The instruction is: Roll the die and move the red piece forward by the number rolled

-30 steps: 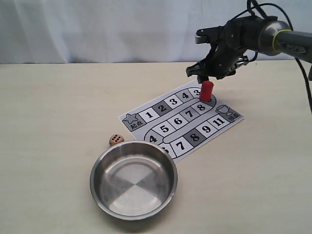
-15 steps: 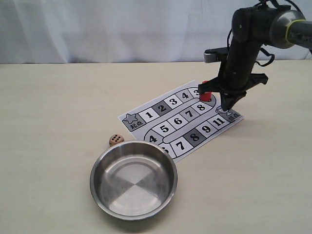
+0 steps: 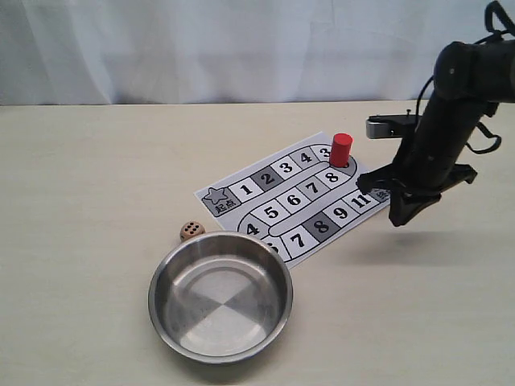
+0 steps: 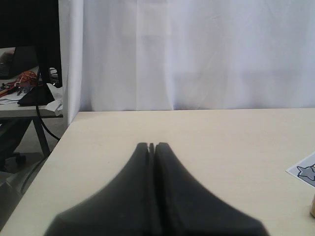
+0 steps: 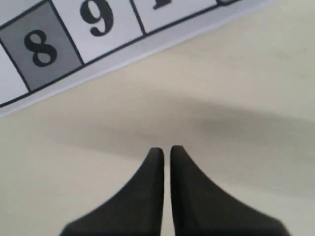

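Black right arm (image 3: pixel 452 112) with thin cables (image 3: pixel 485 143), tapered claw (image 3: pixel 398 219), perhaps a grey bracket (image 3: pixel 386 126).

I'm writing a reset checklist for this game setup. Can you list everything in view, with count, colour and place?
table: one, pale beige, under everything.
curtain: one, white, behind the table.
game board: one paper sheet, white with grey numbered squares, mid-table.
red piece: one, red, upright on the board's far bend beside square 8.
die: one, light tan with dark pips, on the table between bowl and board.
steel bowl: one, silver, empty, in front of the board.
left gripper: one, black, shut, above the table.
right gripper: one, black, shut, holding nothing, just off the board's edge near square 11.
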Motion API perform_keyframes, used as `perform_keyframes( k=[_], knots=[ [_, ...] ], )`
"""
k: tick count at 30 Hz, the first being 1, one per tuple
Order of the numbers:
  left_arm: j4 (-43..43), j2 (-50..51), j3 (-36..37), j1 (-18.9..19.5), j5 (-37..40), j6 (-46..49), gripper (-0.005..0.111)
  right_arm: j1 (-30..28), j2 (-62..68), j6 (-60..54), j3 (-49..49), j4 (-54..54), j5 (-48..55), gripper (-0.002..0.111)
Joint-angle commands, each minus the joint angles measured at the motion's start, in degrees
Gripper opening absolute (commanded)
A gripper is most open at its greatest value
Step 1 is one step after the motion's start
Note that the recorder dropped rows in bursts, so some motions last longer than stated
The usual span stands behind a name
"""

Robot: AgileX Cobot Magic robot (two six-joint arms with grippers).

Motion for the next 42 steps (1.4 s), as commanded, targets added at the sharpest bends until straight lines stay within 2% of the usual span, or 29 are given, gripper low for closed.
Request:
perform_keyframes(
  k=[1, 10, 24, 42],
  knots=[
    [-0.1, -0.1, -0.3, 0.0, -0.7, -0.1, 0.0, -3.9, -3.3, -0.9, 4.1, 1.7, -1.1, 0.004],
    [-0.1, -0.1, -0.3, 0.0, -0.7, -0.1, 0.0, -6.4, -13.5, -0.9, 13.1, 0.7, -6.3, 0.004],
    [-0.1, -0.1, -0.3, 0.0, -0.7, -0.1, 0.0, -6.4, -41.1, -0.9, 24.6, -3.9, -12.4, 0.004],
    [-0.1, -0.1, -0.3, 0.0, -0.7, -0.1, 0.0, -6.4, -87.6, 0.0, 25.3, -2.5, -8.1, 0.004]
  ],
)
